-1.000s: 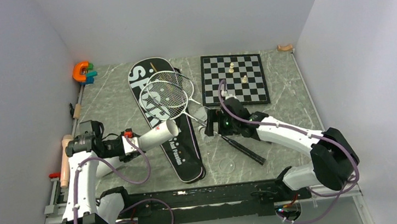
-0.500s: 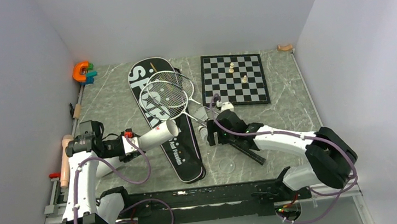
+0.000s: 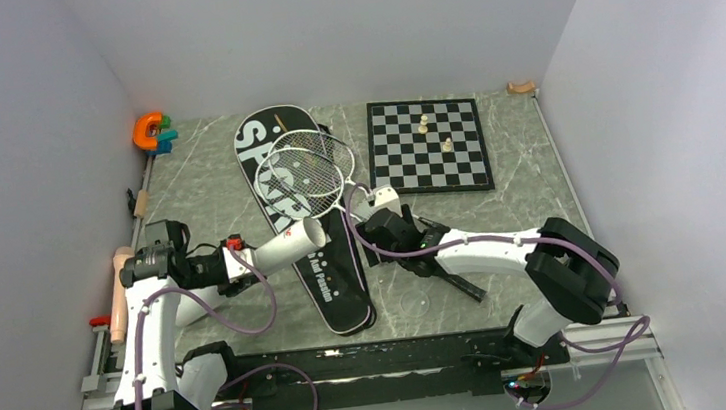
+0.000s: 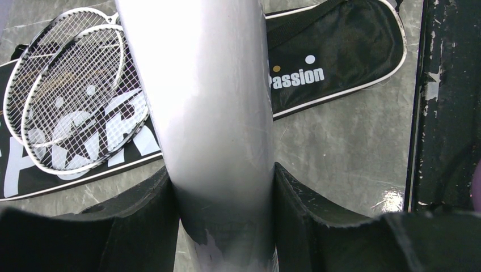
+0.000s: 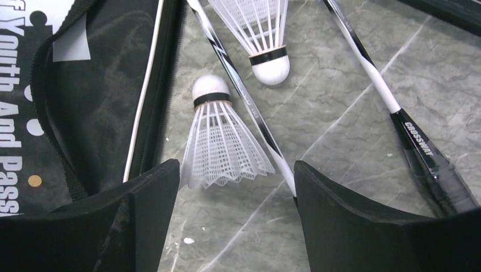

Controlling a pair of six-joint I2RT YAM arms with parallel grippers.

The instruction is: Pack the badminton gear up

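Right gripper (image 5: 235, 170) agape astride shuttlecock (image 5: 224, 141), racket shaft (image 5: 244, 96) perhaps touching one finger (image 5: 340, 215)

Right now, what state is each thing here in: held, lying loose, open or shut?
Tube: held off the table, tilted.
Left gripper: shut on the tube.
Right gripper: open, straddling the near shuttlecock.
Near shuttlecock: loose, on its side.
Far shuttlecock: loose, on its side.
Rackets: lying loose, heads overlapping on the bag.
Bag: flat on the table; zip unclear.
Chessboard: flat, two pieces upright.
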